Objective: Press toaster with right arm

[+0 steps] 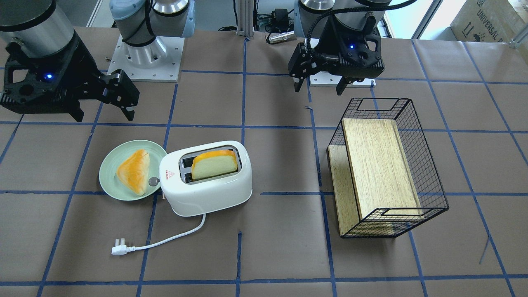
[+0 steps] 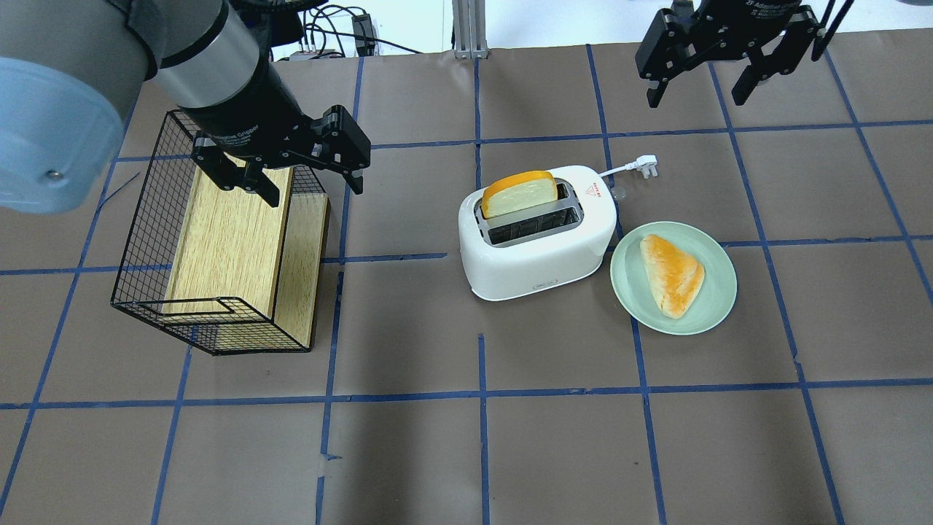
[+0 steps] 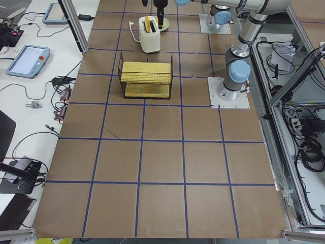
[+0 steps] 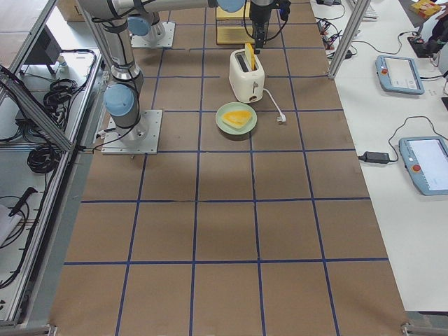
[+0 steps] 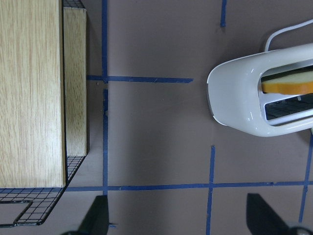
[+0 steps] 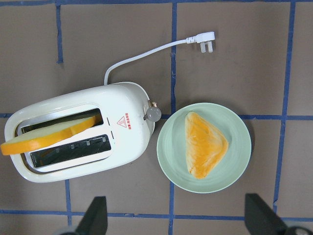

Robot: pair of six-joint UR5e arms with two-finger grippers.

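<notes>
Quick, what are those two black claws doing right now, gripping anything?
Left black two-finger gripper: open, holding nothing.
Right black two-finger gripper: open, holding nothing.

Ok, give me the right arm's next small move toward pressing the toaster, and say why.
Probably lower the right gripper toward the end of the toaster nearest the plate. It hangs open, apart from the toaster, and the grey knob on that end looks like the part to press.
</notes>
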